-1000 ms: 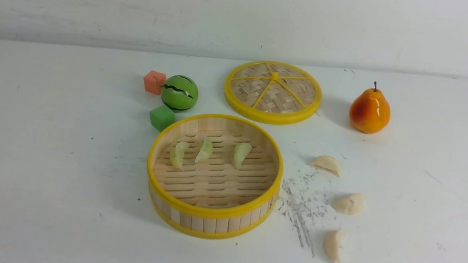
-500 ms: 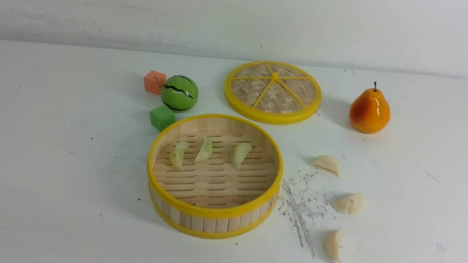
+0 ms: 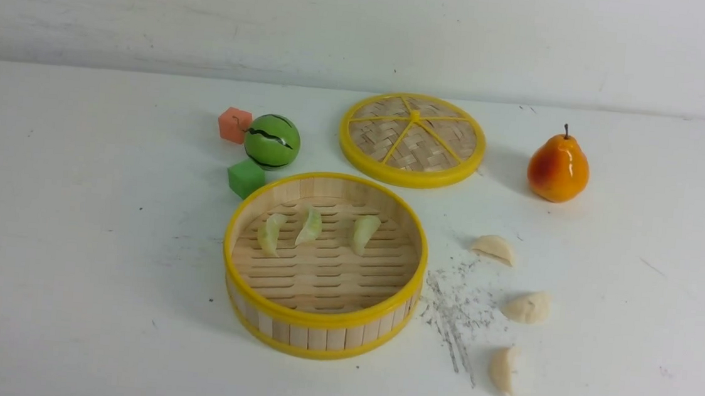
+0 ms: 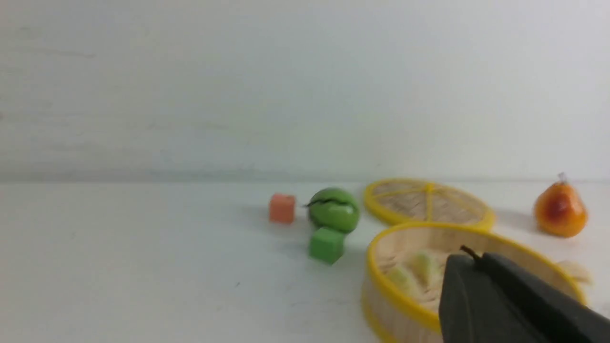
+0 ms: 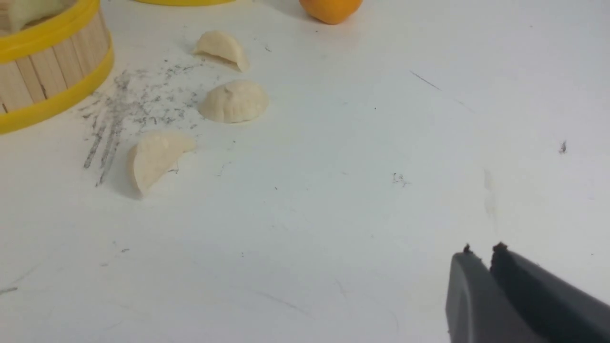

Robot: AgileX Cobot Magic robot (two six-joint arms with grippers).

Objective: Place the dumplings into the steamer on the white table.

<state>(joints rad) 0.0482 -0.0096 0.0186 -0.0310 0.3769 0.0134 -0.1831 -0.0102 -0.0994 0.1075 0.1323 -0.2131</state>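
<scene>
Three pale green dumplings (image 3: 311, 229) already lie in a row on the slatted floor of the steamer (image 3: 319, 337), toward its far side, while three cream-white dumplings (image 3: 526, 307) sit on the bare counter (image 3: 73, 232) to its right, strung out beside a patch of grey scratches (image 3: 454, 310). Half the job looks left.

Neither arm shows in the front view. The left gripper (image 4: 472, 262) has its fingers clenched together on nothing and hangs well above the counter, away from the steamer. The right gripper (image 5: 481, 252) shows a thin slit between its tips and carries nothing; whether it is parted enough to count as released I cannot tell. It sits well apart from the nearest white dumpling (image 5: 155, 159).

Risks from here, as I judge them:
- The white dumplings are small, rounded and low, so fingers that close off-centre could squirt one sideways across the smooth counter.
- With so narrow a gap, the right fingers may land on top of a dumpling instead of straddling it.
- The steamer looks light; a carried dumpling or an arm brushing its yellow rim could shove it and disturb the green ones.
- The pear (image 3: 558, 170), the woven lid (image 3: 412, 140) and the toy watermelon (image 3: 272, 141) stand farther back and seem out of the way.
</scene>
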